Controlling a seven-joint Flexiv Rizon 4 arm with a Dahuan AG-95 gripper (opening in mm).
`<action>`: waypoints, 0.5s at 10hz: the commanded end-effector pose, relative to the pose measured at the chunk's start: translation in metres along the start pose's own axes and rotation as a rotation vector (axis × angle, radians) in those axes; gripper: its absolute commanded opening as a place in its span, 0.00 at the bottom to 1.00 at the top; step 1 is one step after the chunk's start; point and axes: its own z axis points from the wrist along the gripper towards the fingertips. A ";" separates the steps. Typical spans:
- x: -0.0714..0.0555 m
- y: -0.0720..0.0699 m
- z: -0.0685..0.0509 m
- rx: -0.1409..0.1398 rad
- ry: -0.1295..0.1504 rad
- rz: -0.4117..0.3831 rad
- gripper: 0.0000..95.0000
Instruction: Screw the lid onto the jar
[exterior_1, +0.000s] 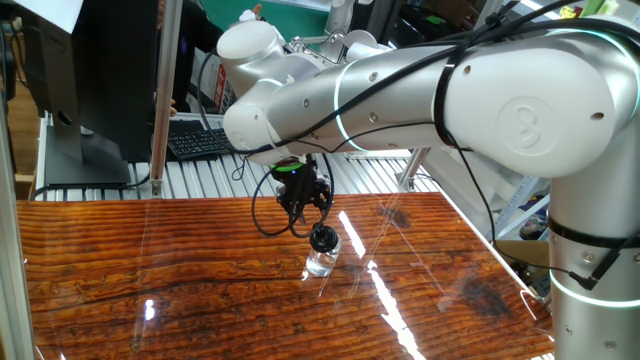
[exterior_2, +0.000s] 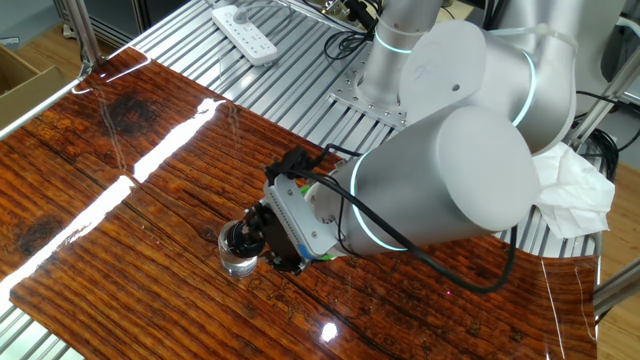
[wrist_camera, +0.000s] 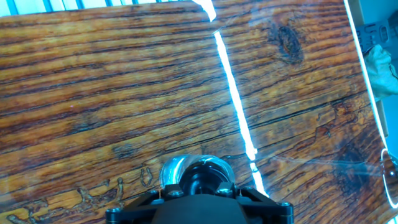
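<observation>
Wooden table (exterior_1: 150, 270): tilted pincer (exterior_1: 320, 236) at lid (exterior_1: 324, 238).

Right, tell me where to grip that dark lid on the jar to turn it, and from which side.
Grip the lid by its round side rim, fingers on opposite sides, coming down from above along the axis of the jar. The jar stands upright on the table with the lid on its mouth, so the rim is a free surface. The gripper is already there, tilted.
</observation>
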 end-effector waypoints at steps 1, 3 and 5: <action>0.001 0.000 0.000 -0.003 0.001 -0.001 0.40; 0.001 0.001 0.002 -0.005 -0.002 -0.005 0.40; 0.001 0.001 0.002 -0.007 -0.002 -0.009 0.40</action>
